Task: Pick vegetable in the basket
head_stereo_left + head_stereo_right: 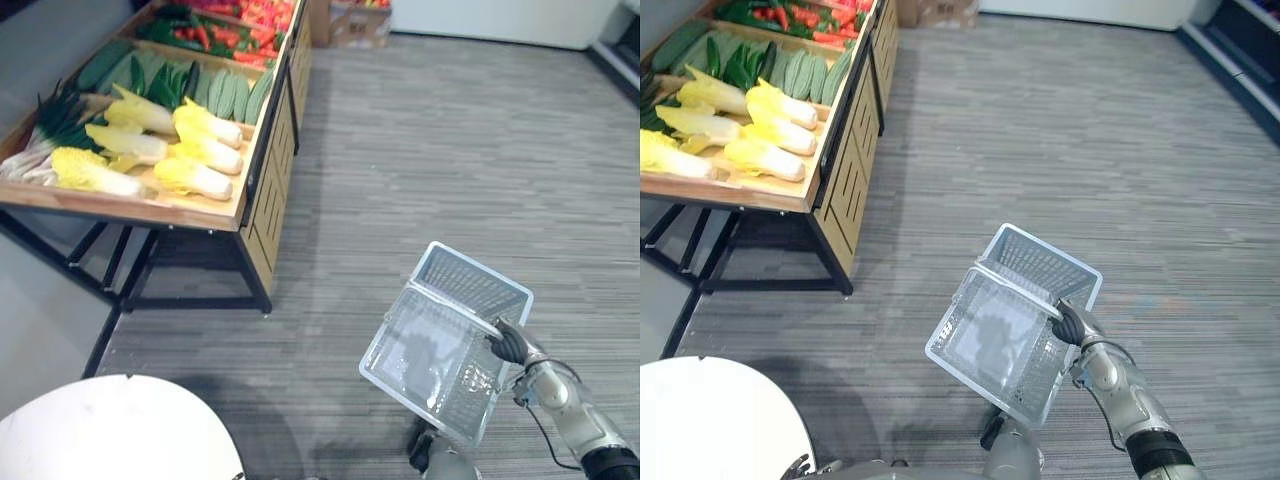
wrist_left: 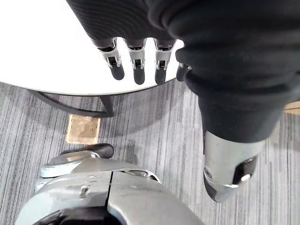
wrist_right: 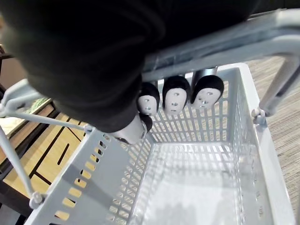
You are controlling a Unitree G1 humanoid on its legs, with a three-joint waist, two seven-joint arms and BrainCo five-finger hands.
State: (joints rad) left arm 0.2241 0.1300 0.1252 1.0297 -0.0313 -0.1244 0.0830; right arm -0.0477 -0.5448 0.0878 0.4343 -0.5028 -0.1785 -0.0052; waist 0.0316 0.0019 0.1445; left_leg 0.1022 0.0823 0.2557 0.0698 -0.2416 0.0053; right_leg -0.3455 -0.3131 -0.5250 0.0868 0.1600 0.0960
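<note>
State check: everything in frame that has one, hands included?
basket: empty, hanging by its handle from the right hand
right hand: shut on the basket's handle
left hand: open, holding nothing
cabbages: lying in the wooden stand, untouched

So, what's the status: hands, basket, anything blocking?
Right hand shut on handle of pale grey slatted plastic basket, empty. Left hand open, idle. Yellow-white cabbages on wooden stand, across grey carpet.
</note>
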